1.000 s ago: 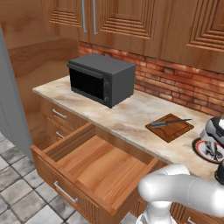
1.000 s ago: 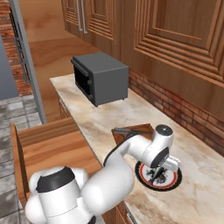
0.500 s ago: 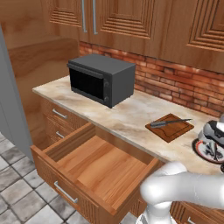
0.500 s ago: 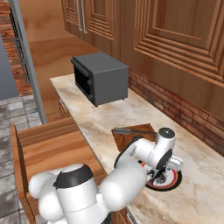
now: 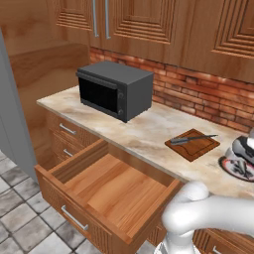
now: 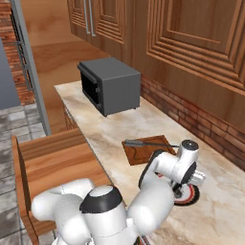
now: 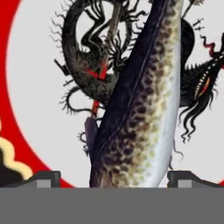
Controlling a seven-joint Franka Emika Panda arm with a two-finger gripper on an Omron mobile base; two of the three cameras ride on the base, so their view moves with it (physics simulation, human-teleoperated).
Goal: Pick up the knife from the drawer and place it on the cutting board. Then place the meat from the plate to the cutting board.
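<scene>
With the knife (image 5: 192, 139) lying on the cutting board (image 5: 192, 145), the pincer (image 7: 113, 178), its tips apart, is straddling the meat (image 7: 140, 109) on the plate (image 7: 39, 113); closing and lifting seem next.

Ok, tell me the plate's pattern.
White centre with a black dragon, red ring around it; the plate shows best in the hand view.

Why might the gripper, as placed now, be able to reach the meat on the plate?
Probably yes: the open gripper hangs directly over the meat on the plate, fingertips either side, nothing between.
</scene>
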